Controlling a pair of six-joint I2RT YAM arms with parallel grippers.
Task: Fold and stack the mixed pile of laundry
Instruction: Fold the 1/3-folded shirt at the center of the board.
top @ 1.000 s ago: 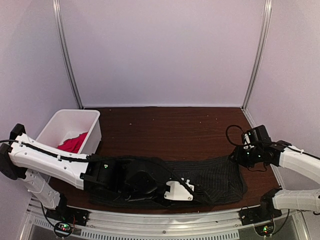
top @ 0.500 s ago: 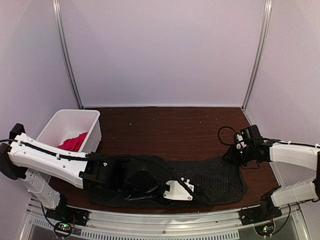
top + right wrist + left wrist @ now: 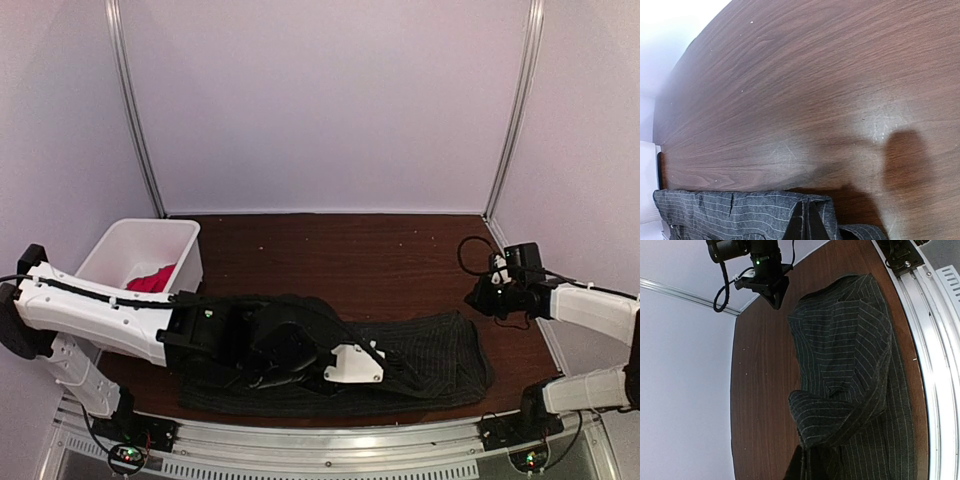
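Note:
The dark pinstriped shirt [image 3: 440, 350] lies stretched along the table's near edge. My left gripper [image 3: 388, 370] is shut on a bunched fold of the shirt [image 3: 850, 355] near its middle; its fingers [image 3: 807, 467] show at the bottom of the left wrist view. My right gripper [image 3: 477, 302] is at the shirt's far right corner. In the right wrist view the right gripper [image 3: 807, 222] is shut, with nothing between its tips. The red T-shirt [image 3: 150, 278] lies inside the white bin [image 3: 135, 238] at the left.
The white bin stands at the table's left edge, just behind my left arm [image 3: 100, 315]. Bare brown tabletop [image 3: 340, 260] stretches behind the shirt to the back wall. A metal rail [image 3: 330, 440] runs along the near edge.
My right gripper has shut at the shirt's far right corner and drawn back to the right. My left arm has shifted slightly away from the near edge with its fold of shirt.

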